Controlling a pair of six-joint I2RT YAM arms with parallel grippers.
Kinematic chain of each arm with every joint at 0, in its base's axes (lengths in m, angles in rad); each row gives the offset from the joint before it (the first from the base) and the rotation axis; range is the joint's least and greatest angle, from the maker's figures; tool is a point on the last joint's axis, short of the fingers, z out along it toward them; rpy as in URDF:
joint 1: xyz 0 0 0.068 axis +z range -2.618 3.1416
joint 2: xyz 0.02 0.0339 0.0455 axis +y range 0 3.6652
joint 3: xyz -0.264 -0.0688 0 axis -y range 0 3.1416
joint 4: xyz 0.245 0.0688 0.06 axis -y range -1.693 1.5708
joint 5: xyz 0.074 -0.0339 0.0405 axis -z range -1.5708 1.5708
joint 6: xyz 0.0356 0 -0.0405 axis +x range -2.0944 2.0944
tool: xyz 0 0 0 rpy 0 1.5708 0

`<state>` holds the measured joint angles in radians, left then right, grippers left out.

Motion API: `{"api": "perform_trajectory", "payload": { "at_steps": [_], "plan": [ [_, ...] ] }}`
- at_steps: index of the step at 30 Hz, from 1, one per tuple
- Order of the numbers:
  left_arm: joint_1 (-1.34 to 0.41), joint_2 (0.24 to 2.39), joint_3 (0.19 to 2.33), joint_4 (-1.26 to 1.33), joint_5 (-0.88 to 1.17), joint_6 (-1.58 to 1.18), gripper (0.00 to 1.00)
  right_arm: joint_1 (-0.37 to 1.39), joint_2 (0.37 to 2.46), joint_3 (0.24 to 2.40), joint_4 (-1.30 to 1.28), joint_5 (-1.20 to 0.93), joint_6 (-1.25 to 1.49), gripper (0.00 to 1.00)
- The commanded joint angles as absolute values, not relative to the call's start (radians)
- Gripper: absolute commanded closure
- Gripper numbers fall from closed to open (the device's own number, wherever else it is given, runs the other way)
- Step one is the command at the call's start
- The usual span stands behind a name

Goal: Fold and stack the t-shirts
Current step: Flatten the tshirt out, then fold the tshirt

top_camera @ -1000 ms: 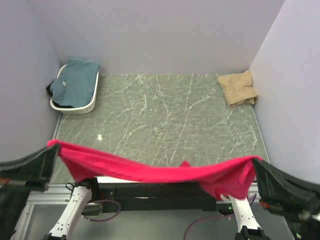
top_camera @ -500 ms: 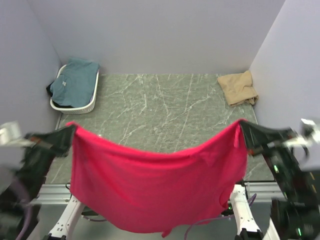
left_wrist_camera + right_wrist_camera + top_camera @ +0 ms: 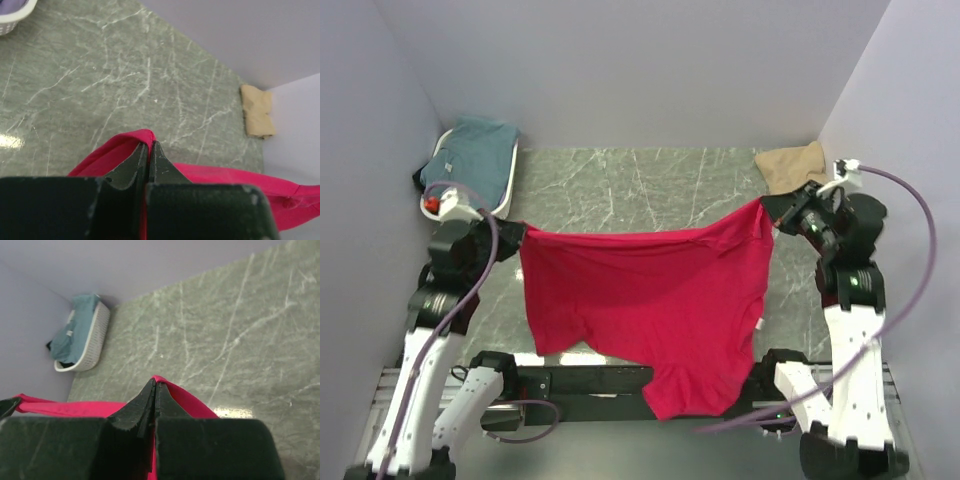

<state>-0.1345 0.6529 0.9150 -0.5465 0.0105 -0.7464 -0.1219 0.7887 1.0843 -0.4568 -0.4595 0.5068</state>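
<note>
Left claw [image 3: 516, 233] and right claw [image 3: 767, 208] pinch the red shirt [image 3: 650, 300]. It has swung forward over the bench [image 3: 640, 190], ready for laying flat.

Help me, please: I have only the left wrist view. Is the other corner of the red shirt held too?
Observer: Yes, the right gripper is shut on the red t-shirt, at its other upper corner.
Operator: Does the shirt lie on the table?
Observer: From above, it hangs spread between the left gripper and the right one. Whether its hem touches the table I cannot tell.
Operator: What is inside the basket?
Observer: The teal t-shirt, bunched up.
</note>
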Motion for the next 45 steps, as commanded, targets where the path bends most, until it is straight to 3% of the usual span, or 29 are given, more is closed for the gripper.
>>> {"api": "perform_trajectory", "payload": {
  "at_steps": [1,10,20,25,31,37,45],
  "plan": [
    [-0.135,0.8,0.89,-0.275,-0.011,-0.75,0.99,-0.118,0.905,1.06,-0.235,-0.445,0.531,1.0],
    [-0.137,1.224,0.96,-0.048,-0.063,-0.719,0.99,-0.112,1.308,1.184,-0.094,-0.483,0.551,1.0],
    [-0.135,1.814,1.32,0.029,-0.04,-0.664,0.99,-0.094,1.836,1.652,-0.156,-0.558,0.545,1.0],
    [-0.132,1.972,1.466,0.041,-0.054,-0.664,0.99,-0.083,2.029,1.843,-0.232,-0.578,0.54,1.0],
    [-0.121,2.042,1.528,-0.032,-0.086,-0.653,0.98,-0.074,2.036,1.804,-0.27,-0.592,0.528,1.0],
    [-0.118,1.925,1.358,-0.006,-0.098,-0.661,0.85,-0.069,1.884,1.596,-0.301,-0.554,0.488,1.0],
    [-0.12,1.844,1.243,-0.023,-0.081,-0.66,0.74,-0.069,1.75,1.425,-0.388,-0.474,0.433,1.0]
  ]
}}
